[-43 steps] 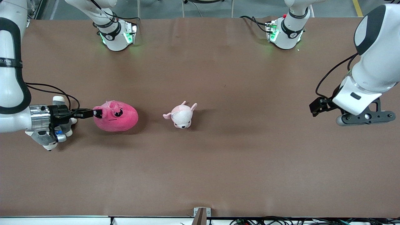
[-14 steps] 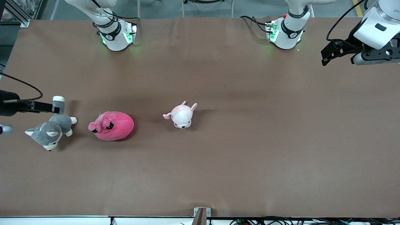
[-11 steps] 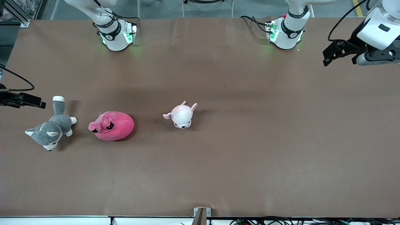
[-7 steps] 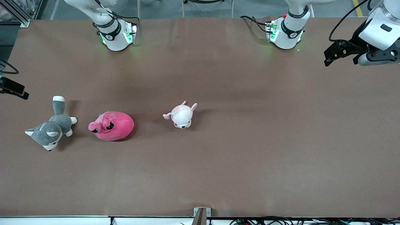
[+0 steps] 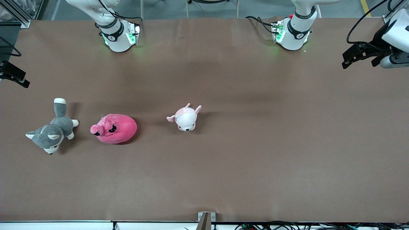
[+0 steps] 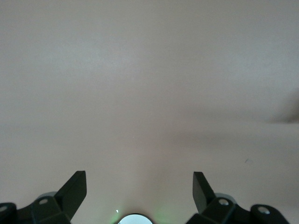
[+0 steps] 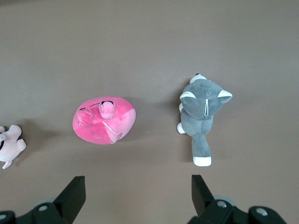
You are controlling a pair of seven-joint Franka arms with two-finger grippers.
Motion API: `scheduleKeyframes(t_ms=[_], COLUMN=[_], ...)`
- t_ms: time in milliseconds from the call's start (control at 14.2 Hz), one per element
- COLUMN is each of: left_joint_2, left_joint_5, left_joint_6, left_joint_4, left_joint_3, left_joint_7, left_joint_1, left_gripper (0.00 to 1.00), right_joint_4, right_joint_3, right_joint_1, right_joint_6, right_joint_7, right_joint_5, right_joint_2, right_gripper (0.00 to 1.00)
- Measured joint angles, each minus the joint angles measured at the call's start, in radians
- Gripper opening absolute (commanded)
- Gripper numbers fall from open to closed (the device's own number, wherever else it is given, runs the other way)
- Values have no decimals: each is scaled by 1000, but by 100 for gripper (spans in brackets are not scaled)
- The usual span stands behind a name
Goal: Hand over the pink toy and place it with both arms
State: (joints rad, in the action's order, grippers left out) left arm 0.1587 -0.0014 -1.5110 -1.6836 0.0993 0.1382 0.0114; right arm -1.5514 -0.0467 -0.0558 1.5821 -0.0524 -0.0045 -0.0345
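The pink toy, a round hot-pink plush with black angry eyes, lies on the brown table toward the right arm's end. It also shows in the right wrist view. My right gripper is up in the air at the table's edge at the right arm's end, well apart from the toy. In its wrist view the right gripper is open and empty. My left gripper hangs over the left arm's end of the table. In its wrist view the left gripper is open and empty over bare table.
A grey-and-white plush dog lies beside the pink toy, closer to the right arm's end, and shows in the right wrist view. A small pale pink-and-white plush lies near the table's middle. The arm bases stand along the table's edge farthest from the front camera.
The right gripper let go of the pink toy, which now rests on the table, and drew back to the table's end. The left gripper rose and moved outward toward its own end.
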Motion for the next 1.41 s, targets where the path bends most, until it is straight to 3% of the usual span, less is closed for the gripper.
scheduleKeyframes(t_ms=[777, 1413], left_joint_2=[0, -4], left_joint_5=[0, 0], left_joint_6=[0, 0], left_joint_4=[1, 5], left_joint_3=[7, 9], left_joint_7=[4, 24], left_joint_1=[0, -3], left_gripper=[100, 100], right_joint_4=[-120, -134], right_joint_3=[-3, -3], right_joint_1=[-1, -1], right_joint_6=[63, 43], right_joint_7=[1, 1], right_joint_5=[-1, -2], right_joint_2=[-63, -65], right_gripper=[100, 100])
